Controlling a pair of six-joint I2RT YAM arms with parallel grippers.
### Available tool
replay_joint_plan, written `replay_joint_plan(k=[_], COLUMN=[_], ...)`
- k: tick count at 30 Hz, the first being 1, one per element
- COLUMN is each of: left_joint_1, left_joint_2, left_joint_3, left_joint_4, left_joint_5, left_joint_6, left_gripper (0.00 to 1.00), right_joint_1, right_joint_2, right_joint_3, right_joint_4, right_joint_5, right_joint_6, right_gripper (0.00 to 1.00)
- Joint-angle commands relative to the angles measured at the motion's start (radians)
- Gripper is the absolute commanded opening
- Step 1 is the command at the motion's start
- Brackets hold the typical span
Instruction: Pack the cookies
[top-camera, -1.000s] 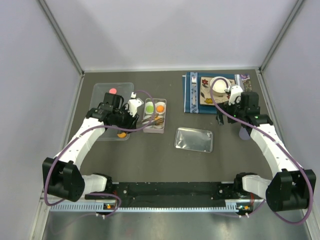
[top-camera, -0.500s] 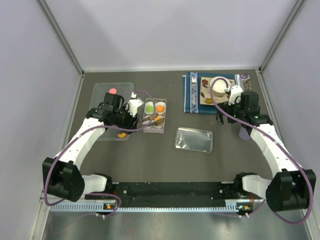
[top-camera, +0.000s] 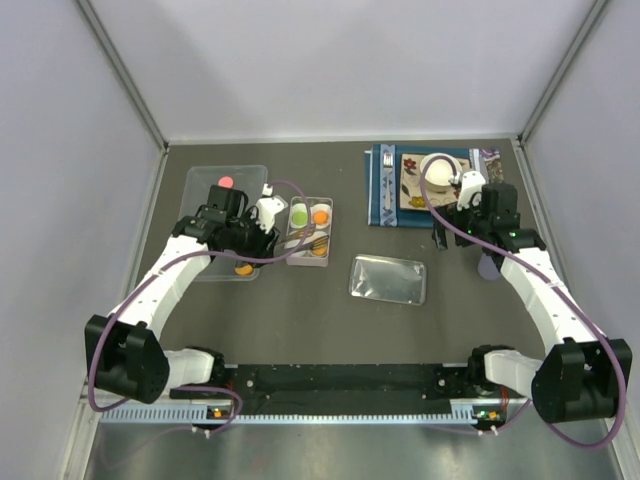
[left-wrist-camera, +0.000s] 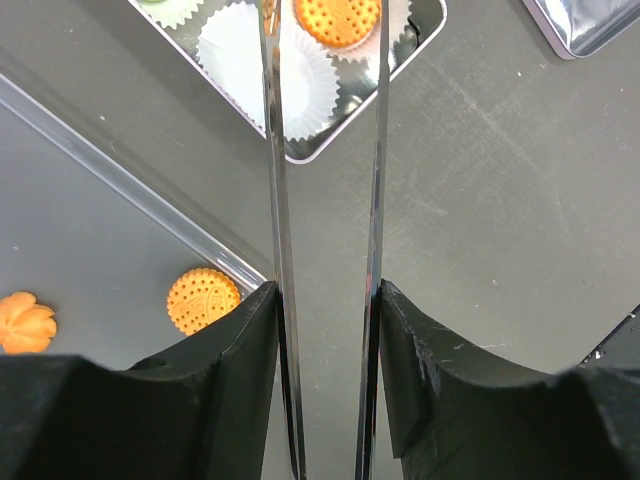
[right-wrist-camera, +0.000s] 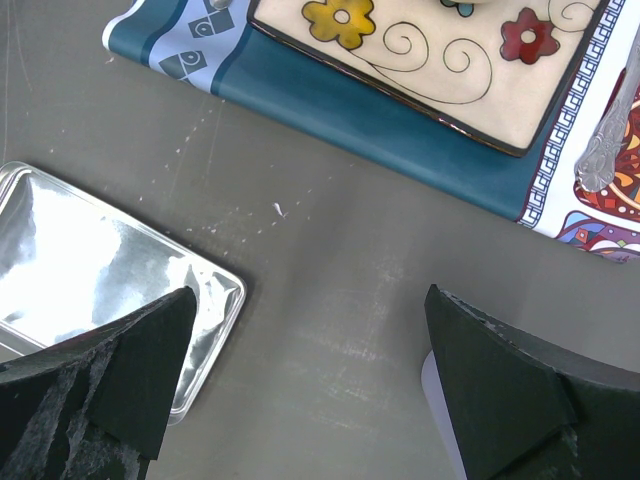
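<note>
Left gripper (left-wrist-camera: 327, 297) clamps metal tongs (left-wrist-camera: 277, 190), whose blades stand apart and empty over the tin (left-wrist-camera: 352, 105), apparently between picks. One paper cup (left-wrist-camera: 235, 55) is vacant; at its 1 o'clock another holds an orange cookie (left-wrist-camera: 337, 18). More cookies (left-wrist-camera: 203, 299) wait in the clear tray (left-wrist-camera: 90, 220) at 8 o'clock. Right gripper (right-wrist-camera: 308, 300) hovers by the lid (right-wrist-camera: 90, 260), jaws spread.

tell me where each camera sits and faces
Top external: above and behind the arms, looking down at the table; both arms show.
Left wrist: on the left gripper, looking down along its tweezers at the cookie box; fingers show.
Right wrist: on the right gripper, looking down at the lid and placemat; fingers show.
Shared: top and right wrist both show the lid.
</note>
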Motion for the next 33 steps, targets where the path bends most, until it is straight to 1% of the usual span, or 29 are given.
replay_joint_plan(k=[1, 11, 16, 19, 23, 26, 29, 30, 32, 33], left_joint_1=[-0.003, -0.001, -0.001, 0.003, 0.026, 0.062, 0.129, 0.181, 0.241, 0.305], left_joint_2=[-0.03, -0.045, -0.077, -0.1, -0.144, -0.175, -0.192, -0.195, -0.201, -0.204], left_joint_3=[-0.004, 0.004, 0.001, -0.002, -0.016, -0.028, -0.031, -0.03, -0.024, -0.024], left_joint_4=[0.049, 0.052, 0.058, 0.064, 0.067, 0.067, 0.049, 0.036, 0.01, -0.002], left_joint_5=[0.013, -0.016, -0.022, -0.054, -0.069, -0.065, -0.03, 0.007, 0.049, 0.067], left_joint_6=[-0.006, -0.023, -0.044, -0.055, -0.061, -0.058, -0.05, -0.046, -0.015, -0.001], left_gripper=[0.48, 0.48, 0.47, 0.46, 0.46, 0.46, 0.46, 0.46, 0.46, 0.46], right_joint_1=[0.015, 0.015, 0.015, 0.015, 0.013, 0.015, 0.015, 0.013, 0.013, 0.015], right_joint_2=[-0.005, -0.005, -0.005, -0.007, -0.005, -0.005, -0.004, -0.004, -0.005, -0.005], right_joint_3=[0.05, 0.05, 0.05, 0.05, 0.05, 0.05, 0.05, 0.05, 0.05, 0.05], right_joint_4=[0.014, 0.014, 0.014, 0.016, 0.014, 0.014, 0.014, 0.012, 0.012, 0.012], right_joint_5=[0.002, 0.0, -0.001, -0.001, -0.003, -0.005, -0.006, -0.008, -0.008, -0.008], right_joint_6=[-0.01, -0.01, -0.01, -0.01, -0.008, -0.008, -0.01, -0.01, -0.008, -0.008], right_gripper=[0.99, 0.99, 0.99, 0.99, 0.99, 0.99, 0.99, 0.99, 0.99, 0.99])
